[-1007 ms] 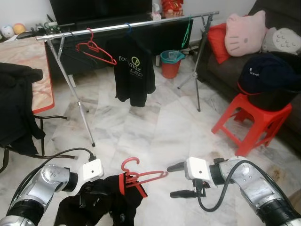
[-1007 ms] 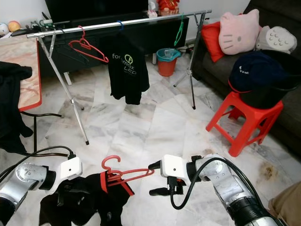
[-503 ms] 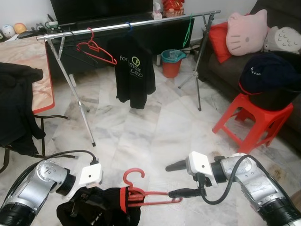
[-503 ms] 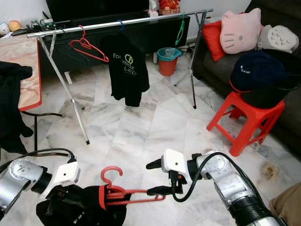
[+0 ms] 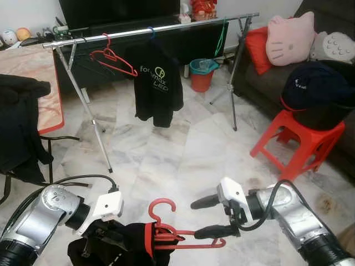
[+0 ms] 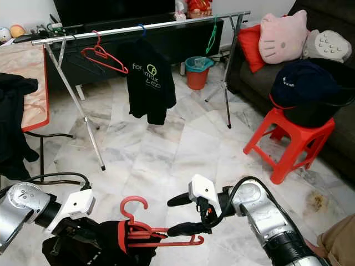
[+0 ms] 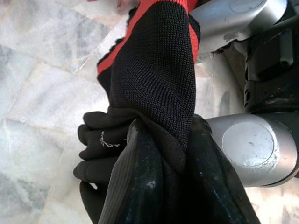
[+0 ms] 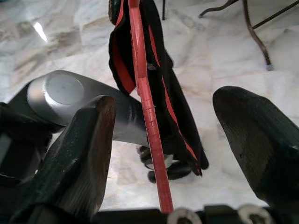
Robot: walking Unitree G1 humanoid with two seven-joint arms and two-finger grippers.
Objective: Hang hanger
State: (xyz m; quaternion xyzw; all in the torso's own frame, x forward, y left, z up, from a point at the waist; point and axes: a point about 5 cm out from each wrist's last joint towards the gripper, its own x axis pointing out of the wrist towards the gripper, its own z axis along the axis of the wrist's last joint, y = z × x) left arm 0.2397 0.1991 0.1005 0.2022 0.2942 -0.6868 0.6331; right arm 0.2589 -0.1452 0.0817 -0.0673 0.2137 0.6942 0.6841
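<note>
A red hanger carries a black garment with red trim low in front of me, just above the marble floor. My left gripper is shut on the bunched black fabric. My right gripper is open at the hanger's free end. In the right wrist view the red bar runs between its two fingers, touching neither. Beyond stands the silver clothes rail with a bare red hanger, a black printed T-shirt and a green hanger.
A red plastic stool bearing a black bucket and a navy cap stands at the right, before a dark sofa with a pink cushion. A chair draped in black clothes is at the left. An orange bin sits behind the rail.
The hanger and garment have risen and levelled out. My right gripper has come up and leftward, so its open fingers now straddle the hanger's end.
</note>
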